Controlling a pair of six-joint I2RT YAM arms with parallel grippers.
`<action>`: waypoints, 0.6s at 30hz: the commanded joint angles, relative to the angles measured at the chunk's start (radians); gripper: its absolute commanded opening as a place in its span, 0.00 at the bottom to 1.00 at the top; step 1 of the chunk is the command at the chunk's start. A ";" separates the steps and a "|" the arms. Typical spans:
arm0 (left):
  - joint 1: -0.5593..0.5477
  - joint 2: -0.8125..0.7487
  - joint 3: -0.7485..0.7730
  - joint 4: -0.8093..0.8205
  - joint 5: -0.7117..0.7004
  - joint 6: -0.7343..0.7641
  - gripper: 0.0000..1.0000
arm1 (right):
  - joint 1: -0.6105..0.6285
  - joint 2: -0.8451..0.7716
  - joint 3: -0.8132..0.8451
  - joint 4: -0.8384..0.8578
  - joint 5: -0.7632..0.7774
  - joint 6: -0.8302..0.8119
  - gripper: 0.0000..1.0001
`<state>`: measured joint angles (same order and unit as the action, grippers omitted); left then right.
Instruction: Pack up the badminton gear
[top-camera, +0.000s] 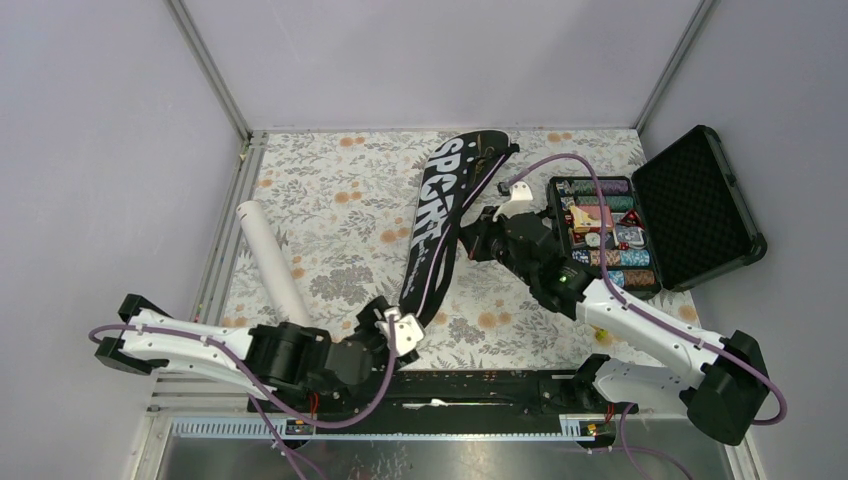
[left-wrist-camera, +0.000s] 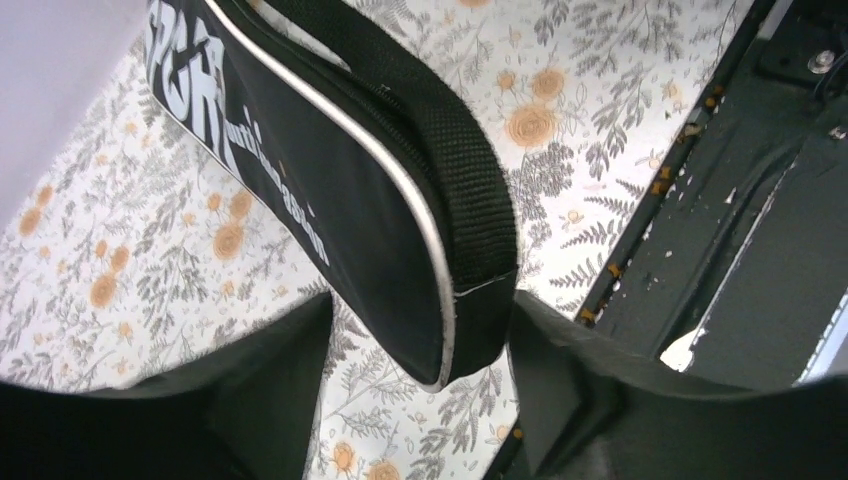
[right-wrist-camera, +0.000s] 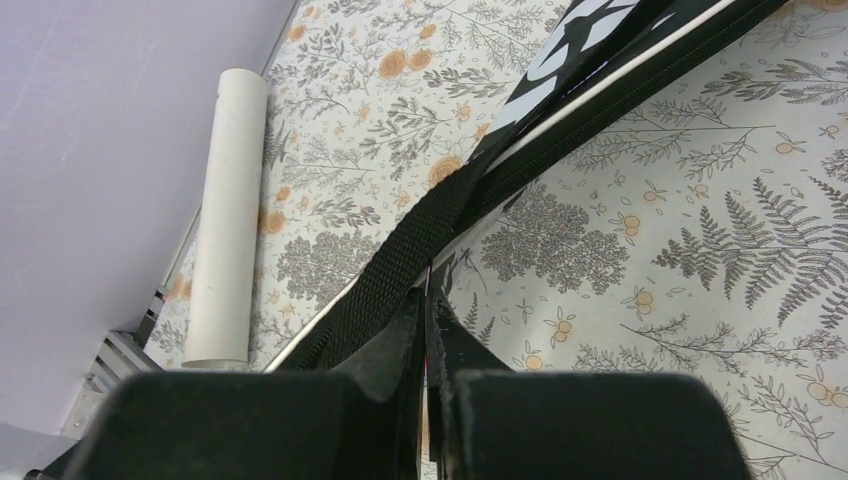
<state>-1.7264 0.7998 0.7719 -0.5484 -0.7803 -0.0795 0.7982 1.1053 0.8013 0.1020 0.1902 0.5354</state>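
Note:
The long black "SPORT" racket bag lies slanted on the flowered table, with its near end toward the arm bases. My left gripper is open, and the bag's near end sits between its fingers. My right gripper is at the bag's right edge, shut on a thin bit of the bag's edge beside the woven strap. The white cardboard tube lies to the left of the bag and also shows in the right wrist view. No rackets or shuttlecock show.
An open black hard case with coloured poker chips stands at the right. The black base rail runs along the table's near edge. An aluminium frame borders the left side beside the tube.

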 joint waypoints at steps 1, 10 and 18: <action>0.004 -0.100 -0.029 0.090 -0.061 -0.011 0.59 | -0.007 -0.055 0.019 0.120 -0.027 0.046 0.00; 0.005 -0.143 -0.019 0.066 -0.084 -0.036 0.44 | -0.006 -0.080 -0.032 0.160 -0.157 0.033 0.00; 0.013 -0.143 0.001 0.067 -0.107 -0.082 0.42 | 0.036 -0.167 -0.028 0.048 -0.426 -0.133 0.00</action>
<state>-1.7260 0.6704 0.7322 -0.5285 -0.8177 -0.1272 0.7963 1.0229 0.7540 0.1360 -0.0559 0.5171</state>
